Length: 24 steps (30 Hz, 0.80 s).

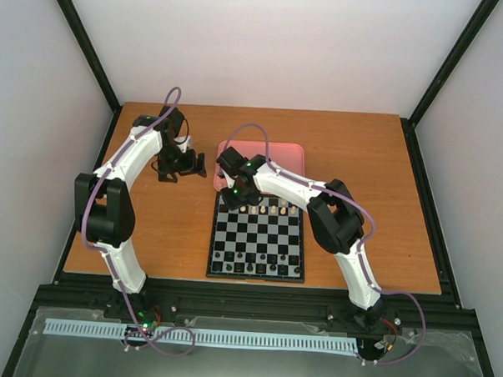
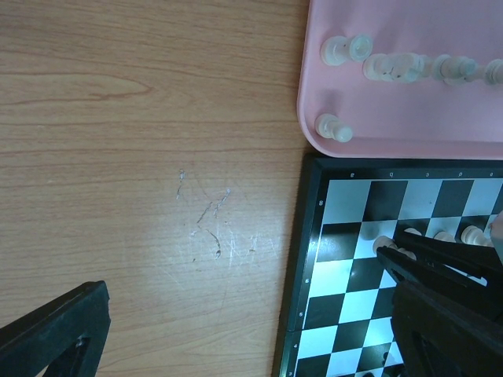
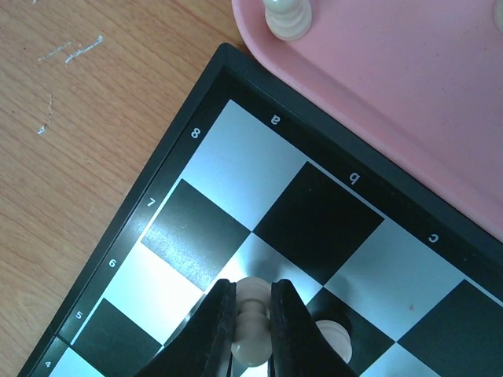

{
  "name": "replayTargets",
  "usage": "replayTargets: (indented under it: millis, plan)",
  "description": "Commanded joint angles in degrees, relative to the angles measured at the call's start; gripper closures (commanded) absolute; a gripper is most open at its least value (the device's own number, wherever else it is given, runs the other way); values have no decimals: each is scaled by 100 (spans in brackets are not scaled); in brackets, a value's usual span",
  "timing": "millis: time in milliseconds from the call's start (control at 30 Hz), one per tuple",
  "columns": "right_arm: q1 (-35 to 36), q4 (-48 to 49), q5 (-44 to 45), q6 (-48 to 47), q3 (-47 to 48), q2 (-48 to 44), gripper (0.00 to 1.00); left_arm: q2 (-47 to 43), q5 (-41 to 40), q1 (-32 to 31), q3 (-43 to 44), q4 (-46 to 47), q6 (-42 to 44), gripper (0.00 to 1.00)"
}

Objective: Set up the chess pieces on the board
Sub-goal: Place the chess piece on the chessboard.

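right gripper (image 1: 233, 196) clenched on one cream chess piece (image 3: 251, 328), upright, second row in from the board (image 3: 161, 184) far-left corner. other chess pieces (image 1: 265, 210) lined along the board's far side; more lay in the pink tray (image 3: 409, 94) touching the board's far edge. left gripper (image 1: 181, 170) released, empty, over the table (image 1: 149, 234) left of the board.

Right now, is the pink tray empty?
No, the left wrist view shows several cream pieces sitting on the tray.
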Motion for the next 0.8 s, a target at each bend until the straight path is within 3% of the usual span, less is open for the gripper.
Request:
replayTargets:
  millis: [0, 433, 767]
  plan:
    - [64, -128, 38, -57, 50, -76, 90, -211, 52, -17, 9, 75, -58, 0]
    - [64, -190, 53, -135, 223, 0, 74, -195, 50, -11, 35, 67, -48, 0]
    - [64, -210, 392, -120, 643, -55, 56, -203, 58, -11, 55, 58, -47, 0]
